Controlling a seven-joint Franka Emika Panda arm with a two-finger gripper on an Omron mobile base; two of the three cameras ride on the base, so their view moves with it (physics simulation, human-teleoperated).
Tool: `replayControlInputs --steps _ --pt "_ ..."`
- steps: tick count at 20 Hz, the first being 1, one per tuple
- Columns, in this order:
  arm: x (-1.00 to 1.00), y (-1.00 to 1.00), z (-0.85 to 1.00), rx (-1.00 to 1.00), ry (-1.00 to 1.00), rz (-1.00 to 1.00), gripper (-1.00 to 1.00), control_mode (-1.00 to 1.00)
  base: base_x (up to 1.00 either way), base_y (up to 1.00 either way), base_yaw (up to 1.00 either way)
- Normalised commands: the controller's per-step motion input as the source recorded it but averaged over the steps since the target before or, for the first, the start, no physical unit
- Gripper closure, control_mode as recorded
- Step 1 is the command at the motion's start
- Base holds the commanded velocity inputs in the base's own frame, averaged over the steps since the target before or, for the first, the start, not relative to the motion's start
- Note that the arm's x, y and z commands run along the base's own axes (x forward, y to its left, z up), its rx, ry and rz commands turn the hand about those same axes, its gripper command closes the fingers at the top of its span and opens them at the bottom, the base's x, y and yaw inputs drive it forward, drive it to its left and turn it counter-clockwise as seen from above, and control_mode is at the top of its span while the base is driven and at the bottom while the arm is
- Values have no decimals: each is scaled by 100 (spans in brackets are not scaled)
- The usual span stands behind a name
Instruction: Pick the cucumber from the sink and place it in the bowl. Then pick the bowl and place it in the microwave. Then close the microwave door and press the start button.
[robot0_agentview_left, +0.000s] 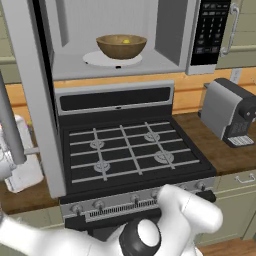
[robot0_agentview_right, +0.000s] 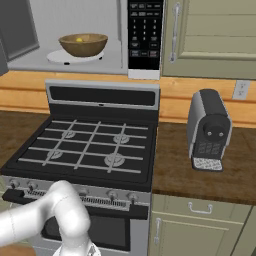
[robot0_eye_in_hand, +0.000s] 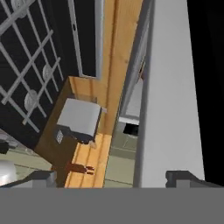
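With the bowl (robot0_agentview_left: 121, 46) and cucumber (robot0_agentview_left: 126, 41) seated on the turntable inside the microwave (robot0_agentview_left: 170, 35), swing the microwave door (robot0_agentview_left: 35, 95) fully shut; keep the released, empty gripper (robot0_eye_in_hand: 118, 177) pushing flat against its panel

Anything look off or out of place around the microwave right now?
Nothing is spilled or askew. The bowl sits upright on the turntable with the cucumber inside. The microwave door hangs wide open over the stove: not yet closed.
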Motion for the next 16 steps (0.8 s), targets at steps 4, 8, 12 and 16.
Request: replayControlInputs --steps 4,8,12,16 --pt "-34 -100 31 34 -3 0 -100 -100 0 0 0" --pt "-41 -100 16 33 -7 0 -100 -100 0 0 0" --pt "-25 -100 2 31 -6 0 -100 -100 0 0 0" --pt "0 -100 0 23 -1 0 -100 -100 0 0 0"
